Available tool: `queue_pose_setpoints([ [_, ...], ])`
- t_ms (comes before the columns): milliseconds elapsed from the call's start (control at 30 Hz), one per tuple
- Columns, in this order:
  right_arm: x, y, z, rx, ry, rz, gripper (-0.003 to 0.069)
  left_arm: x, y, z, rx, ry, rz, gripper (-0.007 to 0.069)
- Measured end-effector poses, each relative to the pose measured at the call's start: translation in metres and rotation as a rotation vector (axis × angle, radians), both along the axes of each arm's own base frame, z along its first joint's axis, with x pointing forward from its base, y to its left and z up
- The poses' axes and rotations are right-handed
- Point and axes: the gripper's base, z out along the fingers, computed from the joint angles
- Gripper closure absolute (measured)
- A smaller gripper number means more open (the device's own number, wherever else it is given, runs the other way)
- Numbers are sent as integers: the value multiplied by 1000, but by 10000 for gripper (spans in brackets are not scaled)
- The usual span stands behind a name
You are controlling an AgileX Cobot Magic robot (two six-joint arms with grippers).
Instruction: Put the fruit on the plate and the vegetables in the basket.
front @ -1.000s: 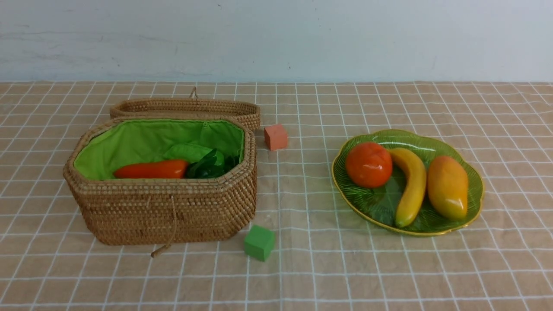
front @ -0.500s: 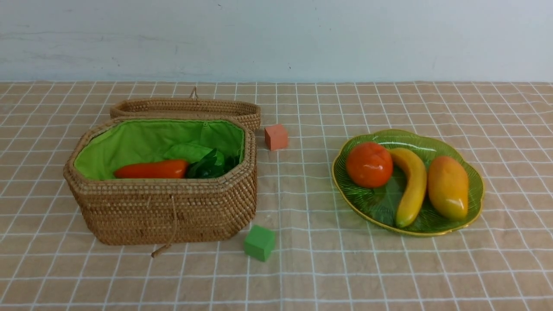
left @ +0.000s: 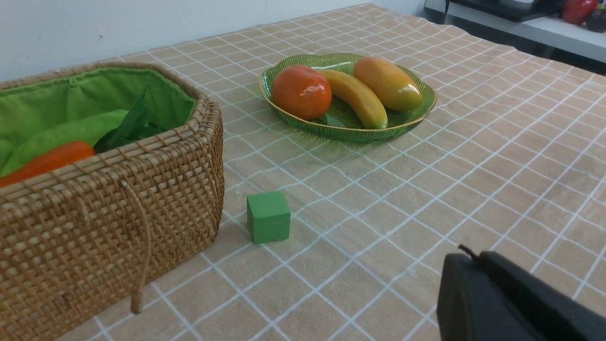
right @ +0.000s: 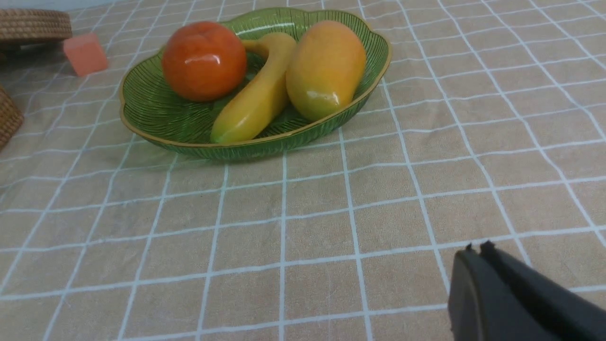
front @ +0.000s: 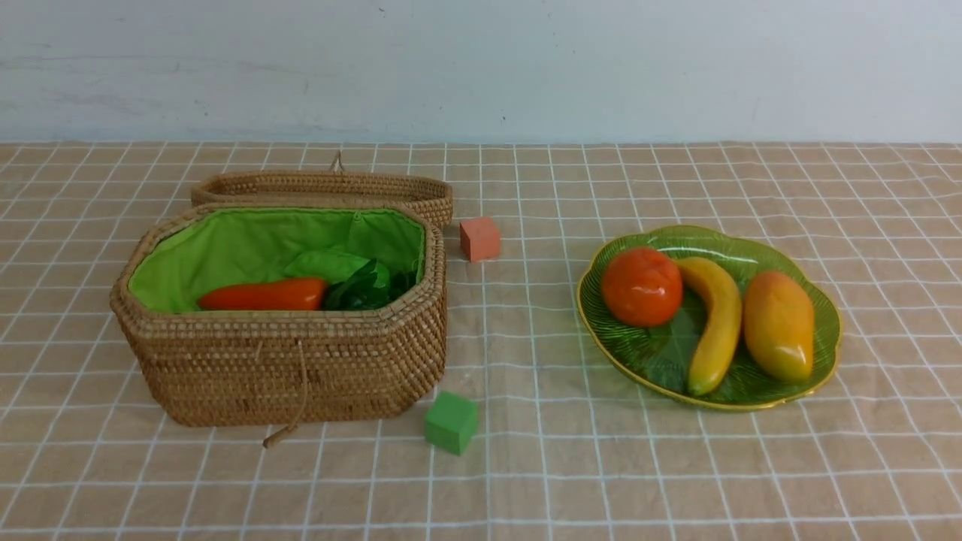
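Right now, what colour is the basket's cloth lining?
Bright green lining, clearest in the front view.

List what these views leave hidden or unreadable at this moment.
- Basket contents: front wall hides everything below the carrot and leaves in the front and left wrist views; eggplant or radish cannot be confirmed.
- Left end effector: cut off by the left wrist frame edge.
- Right end effector: likewise, right wrist view.
- Lid: mostly behind the basket.

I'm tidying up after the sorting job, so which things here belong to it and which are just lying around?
Job: green ribbed plate, persimmon, banana, mango, lined wicker basket, orange-red carrot.
Lying about: green cube, orange cube, wicker lid.
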Motion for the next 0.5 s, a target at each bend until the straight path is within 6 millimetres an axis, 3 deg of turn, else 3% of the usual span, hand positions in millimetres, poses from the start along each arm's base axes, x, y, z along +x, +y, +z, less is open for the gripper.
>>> queue_pose_setpoints([
  [500, 0, 0, 0, 10, 5, 0, 673, 0, 0, -3, 10, 7, 4, 615],
])
